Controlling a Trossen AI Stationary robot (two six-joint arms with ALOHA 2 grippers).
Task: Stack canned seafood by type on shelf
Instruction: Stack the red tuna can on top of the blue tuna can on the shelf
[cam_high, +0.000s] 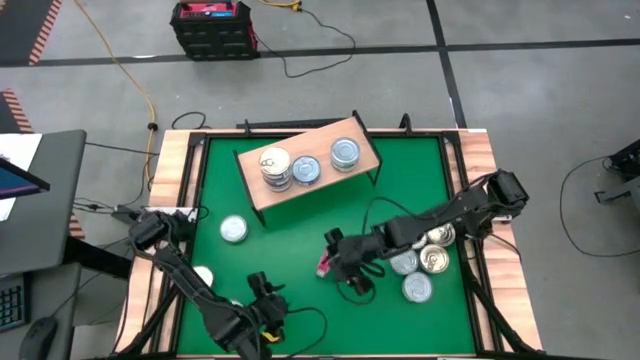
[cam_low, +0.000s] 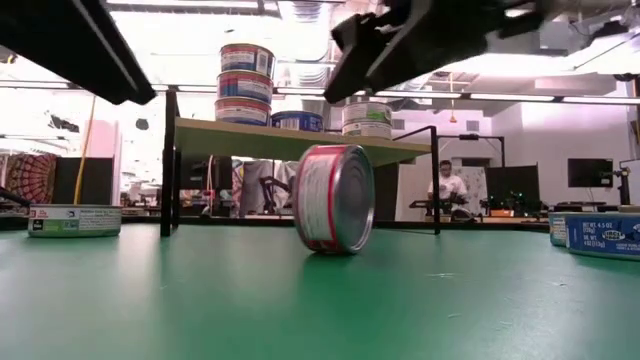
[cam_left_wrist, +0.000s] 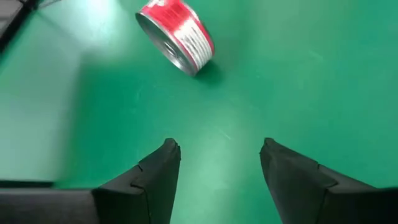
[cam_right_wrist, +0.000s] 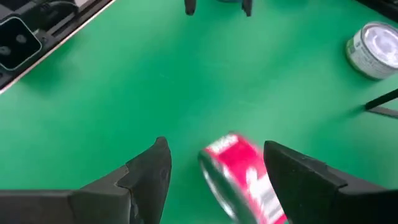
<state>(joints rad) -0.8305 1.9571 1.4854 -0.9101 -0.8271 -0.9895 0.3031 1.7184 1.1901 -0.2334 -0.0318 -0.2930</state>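
Observation:
A red-labelled tin (cam_low: 335, 198) stands on its rim on the green table, near the middle (cam_high: 325, 266). My right gripper (cam_right_wrist: 214, 146) hangs open above it, a finger to either side, and the low view shows it clear of the tin. My left gripper (cam_left_wrist: 217, 146) is open near the table's near edge (cam_high: 262, 292), with the red tin (cam_left_wrist: 177, 34) ahead of it. The shelf (cam_high: 330, 135) at the far side carries a stack of tins (cam_high: 275, 165) and two more tins (cam_high: 305, 170) (cam_high: 345, 153).
Several tins (cam_high: 420, 262) cluster at the table's right, beside my right arm. One tin (cam_high: 233, 229) lies left of centre and another (cam_high: 203, 275) near my left arm. The shelf's black legs (cam_low: 168, 165) stand on the green surface. A black frame borders the green surface.

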